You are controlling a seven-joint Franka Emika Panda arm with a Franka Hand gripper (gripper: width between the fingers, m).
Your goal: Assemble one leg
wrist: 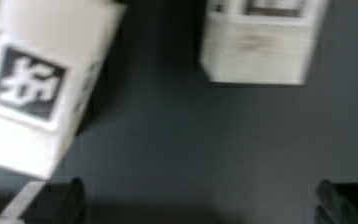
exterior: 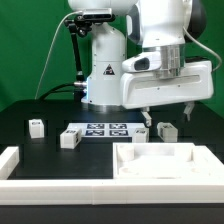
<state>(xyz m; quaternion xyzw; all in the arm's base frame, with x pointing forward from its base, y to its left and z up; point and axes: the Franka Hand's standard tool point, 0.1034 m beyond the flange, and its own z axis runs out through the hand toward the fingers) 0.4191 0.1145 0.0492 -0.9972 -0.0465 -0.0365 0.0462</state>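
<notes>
Bright, even light; the arm (exterior: 150, 75) above the marker board (exterior: 105, 129) glares white, while the wrist view's tagged leg (wrist: 43, 90) is blurred

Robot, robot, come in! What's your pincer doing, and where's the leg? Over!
Pincer open, empty, hovering. Leg just below, untouched. Second leg beside it. Nothing seen in the way.

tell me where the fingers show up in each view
exterior view: the fingers hang on the exterior view's right, just above two legs.
wrist view: the fingers are two dark tips, wide apart, nearest the camera.
shared landmark: those two white legs on the dark table.
</notes>
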